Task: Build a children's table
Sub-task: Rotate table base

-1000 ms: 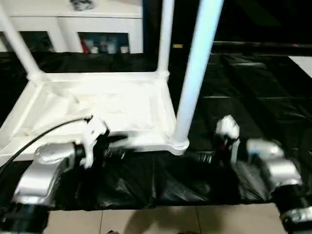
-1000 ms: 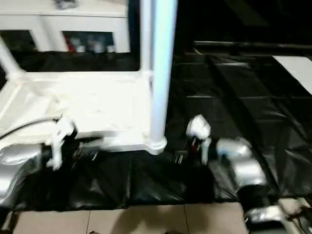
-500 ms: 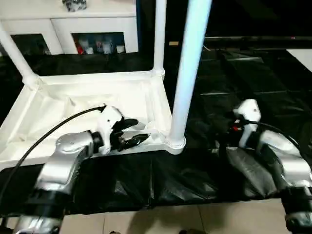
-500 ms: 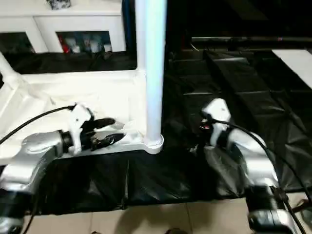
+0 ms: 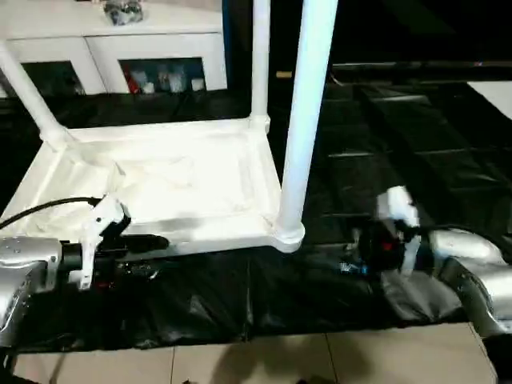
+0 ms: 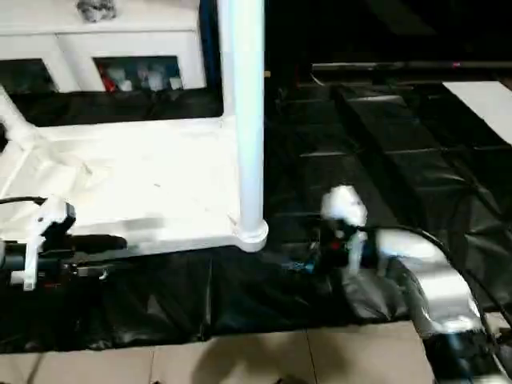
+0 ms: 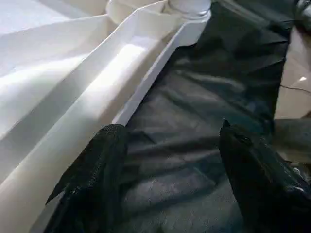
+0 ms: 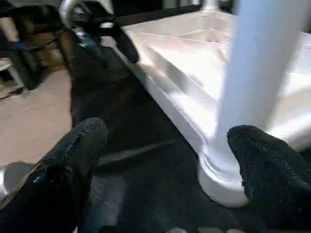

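Observation:
The white tabletop point(image 5: 160, 180) lies upside down on a black sheet, ribbed underside up. Three white tube legs stand in its corner sockets: far left point(image 5: 28, 88), far right point(image 5: 260, 64) and near right point(image 5: 304, 120). My left gripper point(image 5: 156, 256) hovers just in front of the tabletop's near rim point(image 7: 73, 141), open, with nothing between its fingers point(image 7: 92, 179). My right gripper point(image 5: 352, 254) is low over the sheet to the right of the near right leg's socket point(image 8: 223, 179), open and empty, with its fingers point(image 8: 272, 170) pointing towards that leg.
A white cabinet with glass doors point(image 5: 160, 56) stands behind the tabletop. The black sheet point(image 5: 400, 136) spreads far to the right, with a white panel point(image 5: 496, 92) at its right edge. Tiled floor point(image 5: 240, 360) runs along the front. A black cable point(image 5: 48, 208) arcs over my left forearm.
My left gripper has drawn back leftwards off the tabletop's near rim. My right arm has risen a little, its gripper now pointing at the near right leg's base.

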Motion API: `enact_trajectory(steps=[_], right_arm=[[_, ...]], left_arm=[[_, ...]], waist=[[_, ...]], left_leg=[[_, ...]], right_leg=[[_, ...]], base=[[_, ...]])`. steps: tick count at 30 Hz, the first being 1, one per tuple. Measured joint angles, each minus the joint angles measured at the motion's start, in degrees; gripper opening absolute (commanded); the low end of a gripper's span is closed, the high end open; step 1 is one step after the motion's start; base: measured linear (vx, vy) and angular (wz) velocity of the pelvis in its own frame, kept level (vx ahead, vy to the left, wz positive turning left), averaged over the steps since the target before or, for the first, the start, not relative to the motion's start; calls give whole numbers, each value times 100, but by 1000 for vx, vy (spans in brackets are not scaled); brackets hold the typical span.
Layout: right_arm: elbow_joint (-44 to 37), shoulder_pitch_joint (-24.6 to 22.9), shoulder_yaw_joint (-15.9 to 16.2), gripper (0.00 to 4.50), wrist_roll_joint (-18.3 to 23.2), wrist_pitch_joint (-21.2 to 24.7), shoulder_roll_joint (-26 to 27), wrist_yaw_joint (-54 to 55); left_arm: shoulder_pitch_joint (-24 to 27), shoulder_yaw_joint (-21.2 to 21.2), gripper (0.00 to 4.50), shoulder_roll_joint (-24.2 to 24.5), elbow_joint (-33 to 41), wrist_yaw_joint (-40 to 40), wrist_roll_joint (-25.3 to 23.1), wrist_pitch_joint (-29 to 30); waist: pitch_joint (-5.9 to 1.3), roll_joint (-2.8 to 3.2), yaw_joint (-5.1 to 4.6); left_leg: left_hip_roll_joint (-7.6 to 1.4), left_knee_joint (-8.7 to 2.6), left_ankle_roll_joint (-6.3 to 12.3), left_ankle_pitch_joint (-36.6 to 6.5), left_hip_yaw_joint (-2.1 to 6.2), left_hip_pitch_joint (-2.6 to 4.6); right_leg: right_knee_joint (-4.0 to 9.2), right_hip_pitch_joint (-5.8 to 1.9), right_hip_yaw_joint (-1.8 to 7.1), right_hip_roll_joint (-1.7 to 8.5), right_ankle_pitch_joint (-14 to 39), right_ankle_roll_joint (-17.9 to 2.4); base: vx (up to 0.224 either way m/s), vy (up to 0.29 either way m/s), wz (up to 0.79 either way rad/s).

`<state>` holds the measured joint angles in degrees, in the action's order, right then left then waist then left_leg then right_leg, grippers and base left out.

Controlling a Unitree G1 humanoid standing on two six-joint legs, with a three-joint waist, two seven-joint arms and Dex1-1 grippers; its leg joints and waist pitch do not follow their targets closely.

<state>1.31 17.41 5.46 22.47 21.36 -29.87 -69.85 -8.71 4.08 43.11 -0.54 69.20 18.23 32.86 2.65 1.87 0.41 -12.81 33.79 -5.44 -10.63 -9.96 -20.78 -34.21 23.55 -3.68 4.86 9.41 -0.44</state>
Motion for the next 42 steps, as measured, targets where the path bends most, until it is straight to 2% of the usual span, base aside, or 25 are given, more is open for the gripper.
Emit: enact_trajectory(steps=[4, 9, 12, 16, 21, 24, 28, 32, 37, 42], right_arm=[[508, 484, 360, 450, -253, -140, 505, 69], [958, 626, 610, 450, -411, -191, 910, 322], [1086, 750, 631, 450, -450, -246, 1093, 493], [1469, 914, 621, 450, -623, -600, 1404, 983], [1938, 1104, 467, 450, -886, -908, 1603, 1677], [2465, 1396, 273, 450, -1085, -1089, 1755, 2522], [3182, 1747, -73, 450, -1339, -1405, 1797, 3741], [3483, 1874, -337, 450, -1398, -1549, 1764, 4130], [3485, 1872, -328, 450, -1411, -1679, 1804, 4055], [3290, 1730, -282, 450, -1407, -1783, 1777, 3878]], left_arm=[[178, -83, 337, 114, 151, -138, -6, 265], [422, -233, 337, 257, 258, -201, -68, 594], [580, -73, 337, 298, 254, -291, -111, 427], [1037, 418, 337, 6, 198, -717, -172, -385], [1582, 684, 337, -320, 286, -1371, -319, -671], [1915, 872, 337, -733, 466, -1911, -407, -880], [2158, 1005, 337, -1197, 483, -2316, -436, -1406], [2190, 992, 337, -1306, 481, -2402, -449, -1703], [1884, 820, 337, -1397, 459, -2603, -553, -1711], [1314, 598, 337, -1398, -43, -2762, -846, -1899]], waist=[[-2, -2, -30], [-2, -3, -14], [-2, -3, -2], [-1, -1, -21], [1, 2, -13], [0, 2, -2], [-4, -7, 64], [-9, -18, 79], [-9, -19, 93], [-10, -20, 148]], left_leg=[[1, 1, -3, 0, 7, 18], [-2, -2, -4, 1, 15, 26], [-1, 0, -5, 1, 16, 28], [0, 5, -5, 1, 18, 34], [0, 5, -6, 1, 19, 37], [0, 7, -6, 1, 17, 41], [1, 8, -6, 1, 20, 38], [-4, 6, -6, 1, 20, 39], [-10, 5, -6, 1, 23, 40], [-8, 6, -6, 1, 24, 41]], right_leg=[[-18, -4, 2, -2, 0, 0], [-23, -4, 1, -13, 1, 2], [-23, -9, 4, -13, 1, 1], [-21, -15, 4, -13, 1, 1], [-23, -17, 4, -14, 0, 1], [-23, -20, 7, -13, 0, 1], [-21, -22, 5, -13, 12, 20], [-23, -20, 6, -23, 15, 25], [-27, -18, 8, -32, 13, 23], [-29, -18, 10, -33, 10, 21]], base=[[0, 0, 0], [0, 0, 0], [0, 0, 0], [0, 0, 0], [0, 0, 0], [0, 0, 0], [0, 0, 0], [0, 0, 0], [0, 0, 0], [0, 0, 0]])
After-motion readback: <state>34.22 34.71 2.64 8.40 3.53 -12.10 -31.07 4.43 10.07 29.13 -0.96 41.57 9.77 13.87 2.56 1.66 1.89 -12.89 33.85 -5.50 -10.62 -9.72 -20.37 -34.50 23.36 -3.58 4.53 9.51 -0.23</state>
